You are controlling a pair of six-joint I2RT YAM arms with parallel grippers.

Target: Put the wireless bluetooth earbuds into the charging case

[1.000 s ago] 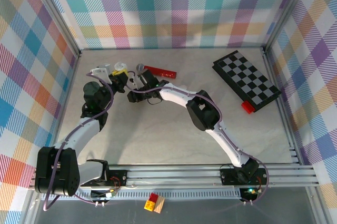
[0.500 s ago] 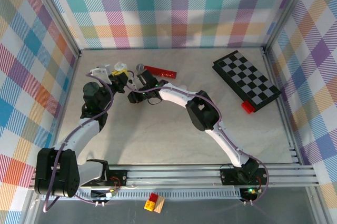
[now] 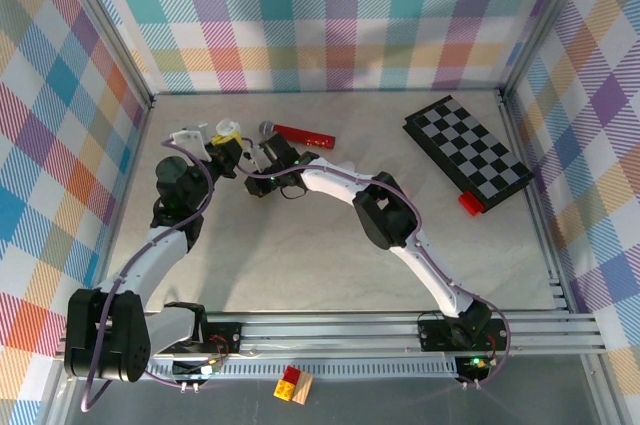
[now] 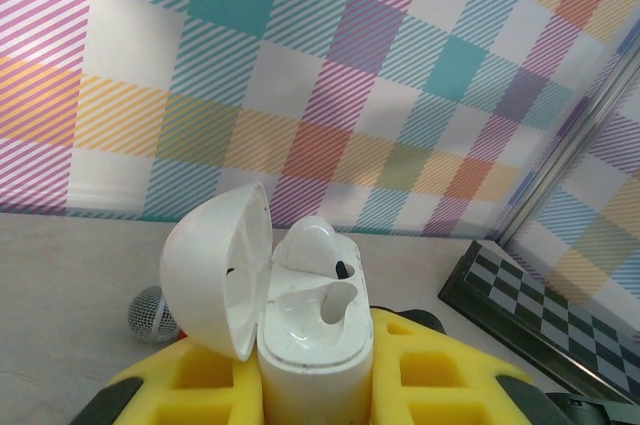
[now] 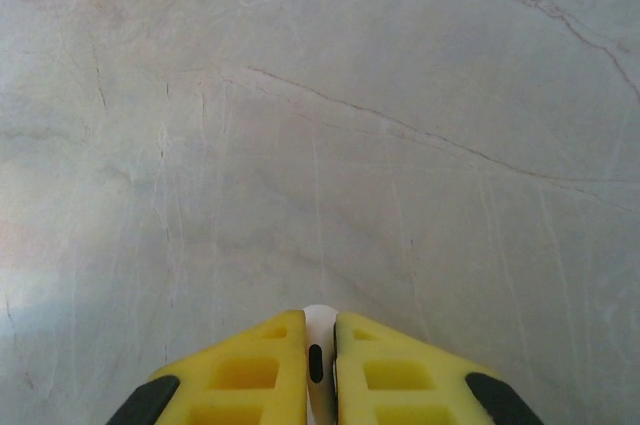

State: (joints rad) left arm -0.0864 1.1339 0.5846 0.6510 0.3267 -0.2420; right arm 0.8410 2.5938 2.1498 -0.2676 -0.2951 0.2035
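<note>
In the left wrist view my left gripper point(image 4: 315, 355) is shut on the white charging case point(image 4: 318, 375), which stands upright between the yellow fingers point(image 4: 440, 370). Its lid point(image 4: 215, 265) is swung open to the left. One white earbud point(image 4: 310, 243) sits in the far slot and the near slot point(image 4: 338, 305) is hollow. In the right wrist view my right gripper point(image 5: 320, 317) is shut on a second small white earbud point(image 5: 320, 343), held just above the pale marbled table point(image 5: 330, 125). From above, the left gripper point(image 3: 226, 135) and right gripper point(image 3: 258, 171) are close together at the back left.
A black-and-grey chessboard point(image 3: 467, 152) lies at the back right with a small red block point(image 3: 469, 202) at its near corner. A red stick point(image 3: 308, 135) with a grey mesh ball point(image 3: 268, 129) lies just behind the grippers. Checked walls enclose the table.
The right gripper's fingers have closed onto the white earbud. Both grippers have stayed at the back left, with only slight shifts.
</note>
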